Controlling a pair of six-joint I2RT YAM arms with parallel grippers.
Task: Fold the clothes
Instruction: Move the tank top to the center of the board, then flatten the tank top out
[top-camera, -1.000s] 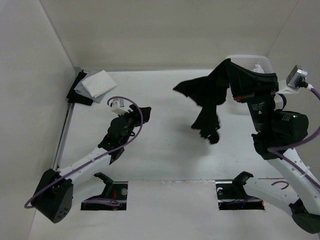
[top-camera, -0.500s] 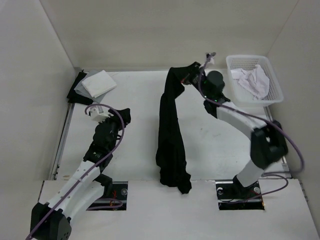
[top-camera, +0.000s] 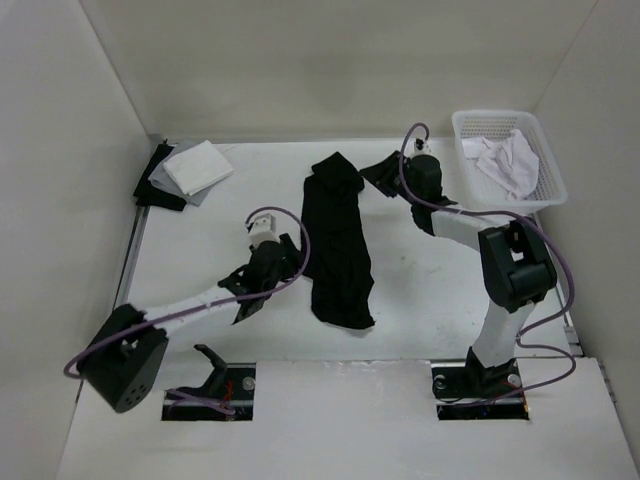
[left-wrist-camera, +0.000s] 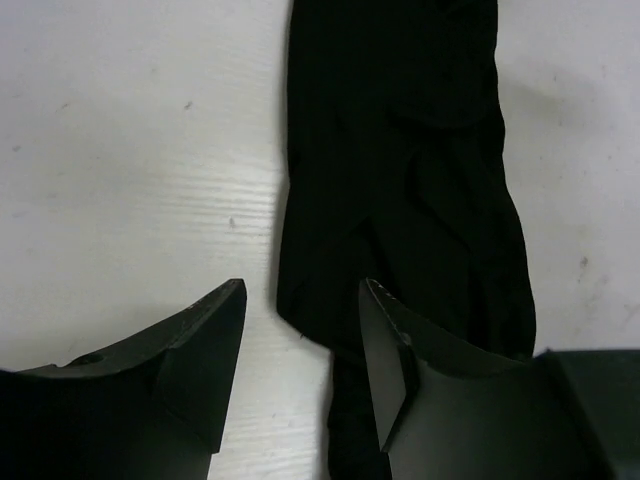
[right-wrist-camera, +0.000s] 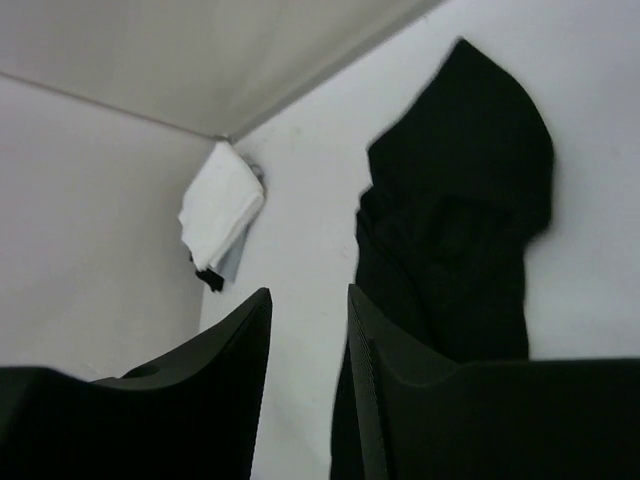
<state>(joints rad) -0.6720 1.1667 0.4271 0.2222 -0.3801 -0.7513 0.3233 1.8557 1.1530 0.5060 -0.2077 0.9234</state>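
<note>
Table (top-camera: 440, 285): white, bearing all items. Black garment (top-camera: 338, 240): lies at the table's middle, gathered into 1 long crumpled strip, not spread flat. Its long axis runs from the far side toward the near edge, leaning slightly right as it comes nearer. The far end is an angular, pointed flap, the near end about as wide and squared off. Collar, hem and sleeves cannot be told apart in this state. Assessment: soft, light, limp cloth with no stiffness. It will likely sag and drag from any hold, and 1 pinch point would only lengthen the strip. Recommended holds are 2 well-separated points on an outer edge or at corners, 1 per arm, so the cloth can be opened out before any fold. Basket (top-camera: 464, 150): far right corner, holding a white garment (top-camera: 505, 160), well apart from the work. Fabric squares (top-camera: 195, 167): stacked at the far left corner. Left gripper (left-wrist-camera: 300, 295): jaws well parted, holding nothing, tips at the strip's left edge along its nearer half. Right gripper (right-wrist-camera: 310, 295): jaws parted by a narrower gap, nothing between them, just beside the strip's far end.
</note>
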